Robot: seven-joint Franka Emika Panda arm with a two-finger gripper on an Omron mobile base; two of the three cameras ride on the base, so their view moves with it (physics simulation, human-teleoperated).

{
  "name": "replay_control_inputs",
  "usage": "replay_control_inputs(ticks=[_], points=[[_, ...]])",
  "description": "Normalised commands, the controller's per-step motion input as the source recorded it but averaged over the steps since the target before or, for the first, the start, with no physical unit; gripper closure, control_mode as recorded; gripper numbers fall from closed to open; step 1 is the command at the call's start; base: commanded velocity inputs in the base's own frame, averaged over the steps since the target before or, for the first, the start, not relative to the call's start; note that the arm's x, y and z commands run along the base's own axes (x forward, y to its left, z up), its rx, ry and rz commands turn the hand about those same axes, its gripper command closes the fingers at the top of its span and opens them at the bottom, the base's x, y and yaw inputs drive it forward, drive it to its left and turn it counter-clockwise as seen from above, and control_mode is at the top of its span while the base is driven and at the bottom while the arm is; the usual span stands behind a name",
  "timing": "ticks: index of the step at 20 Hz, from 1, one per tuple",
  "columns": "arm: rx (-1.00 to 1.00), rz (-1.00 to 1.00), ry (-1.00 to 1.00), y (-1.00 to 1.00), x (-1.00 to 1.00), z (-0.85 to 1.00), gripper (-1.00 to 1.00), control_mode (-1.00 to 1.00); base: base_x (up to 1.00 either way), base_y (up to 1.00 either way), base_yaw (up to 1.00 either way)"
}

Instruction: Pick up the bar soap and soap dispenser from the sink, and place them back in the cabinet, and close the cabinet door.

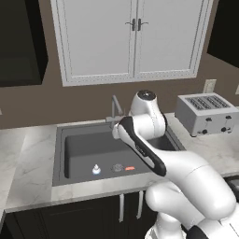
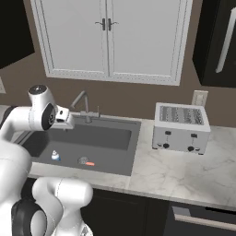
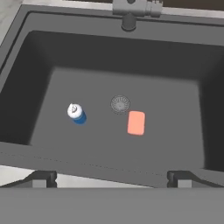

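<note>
Gripper (image 3: 112, 178): mine, jaws fully spread, empty, above the sink.
Sink (image 3: 131, 57): dark grey rectangular basin.
Contents: small blue white-pumped soap dispenser (image 3: 76, 113); flat orange-red bar soap (image 3: 136, 122); round drain (image 3: 120, 104) between.

Words I can read: none, I see no letters or numbers anywhere.
Soap dispenser (image 3: 76, 113): I see no label on the blue bottle or its white top.
Bar soap (image 3: 136, 123): plain orange-red, no stamp that I can see.
Toaster (image 2: 180, 126): I see dark knobs on the front, but no brand or marks I can read.
Sink (image 3: 131, 52): plain dark grey, nothing written.
White doors (image 1: 133, 39): plain, no signs.
Wall plate (image 2: 199, 98): too small for me to tell if anything is on it.
</note>
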Motion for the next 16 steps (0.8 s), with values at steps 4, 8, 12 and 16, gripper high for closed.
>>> replay_control_inputs(ticks=[4,8,12,16], points=[[0.0,0.0,0.0,0.16,0.01,-0.12,-1.0,-1.0,0.0,0.0,0.0],[0.0,0.0,0.0,0.18,0.03,-0.13,-1.0,-1.0,0.0,0.0,0.0],[0.0,0.0,0.0,0.15,0.02,-0.13,-1.0,-1.0,0.0,0.0,0.0],[0.0,0.0,0.0,0.14,0.06,-0.11,-1.0,-1.0,0.0,0.0,0.0]])
